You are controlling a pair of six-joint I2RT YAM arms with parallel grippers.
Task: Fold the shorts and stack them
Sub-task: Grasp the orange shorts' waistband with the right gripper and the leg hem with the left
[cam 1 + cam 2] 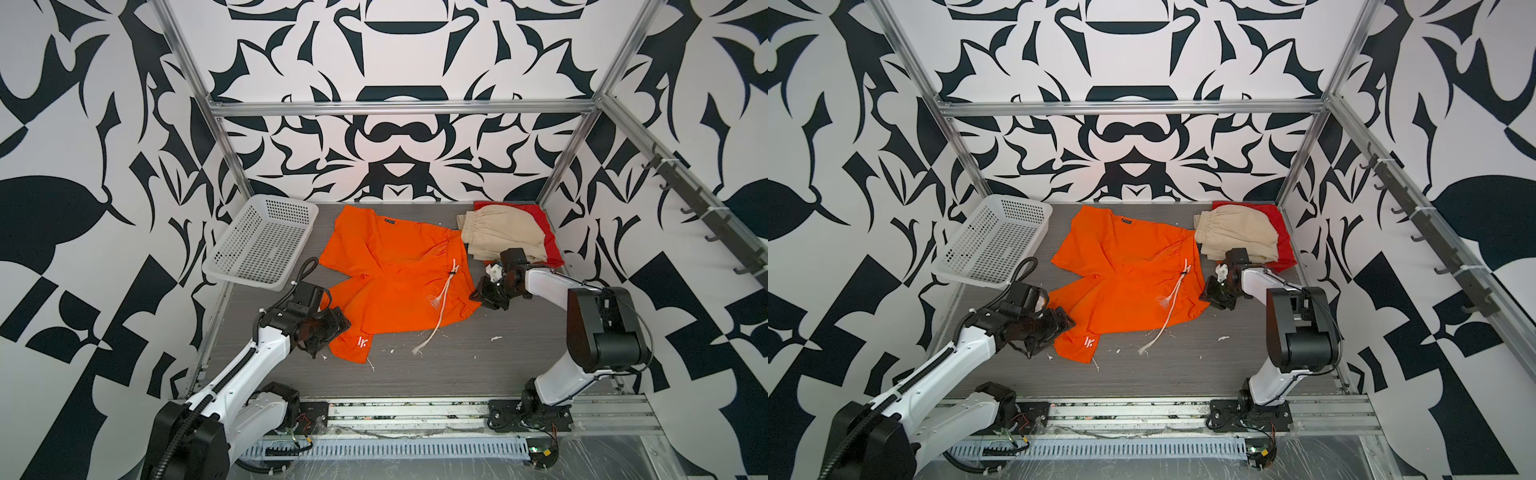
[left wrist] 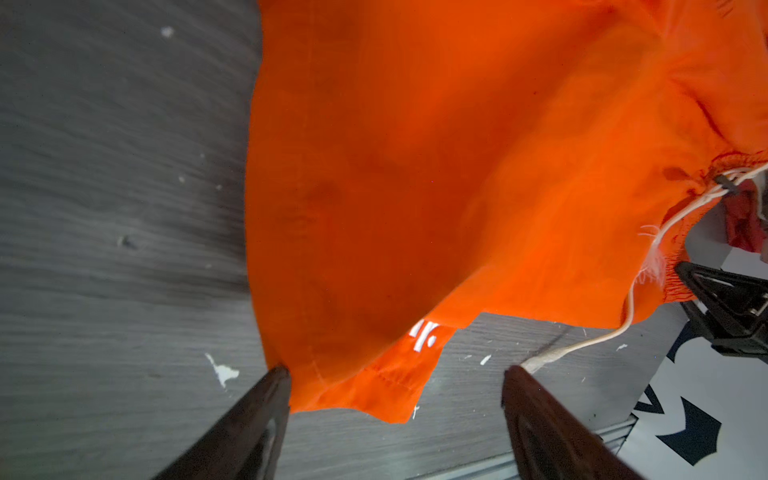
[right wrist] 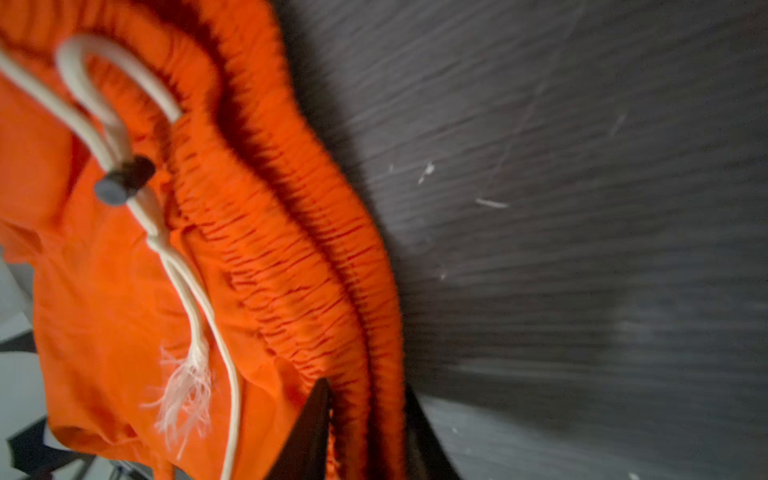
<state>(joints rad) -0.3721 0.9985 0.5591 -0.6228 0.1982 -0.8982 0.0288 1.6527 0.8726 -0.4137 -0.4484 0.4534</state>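
Observation:
The bright orange shorts (image 1: 395,270) (image 1: 1129,270) lie spread in the middle of the table, with the white drawstring (image 1: 440,307) trailing toward the front. My left gripper (image 1: 332,328) (image 2: 397,374) is open at the near leg hem by the small white logo (image 1: 363,342); the hem corner lies between its fingers. My right gripper (image 1: 478,295) (image 3: 365,388) is closing on the elastic waistband (image 3: 291,232) at the shorts' right edge. Folded beige shorts (image 1: 505,237) rest on the red shorts (image 1: 548,237) at the back right.
A white perforated basket (image 1: 232,237) sits tilted at the back left, close to the left arm. The metal frame posts and patterned walls bound the grey table (image 1: 457,365). Small white fibre scraps dot the front of the table.

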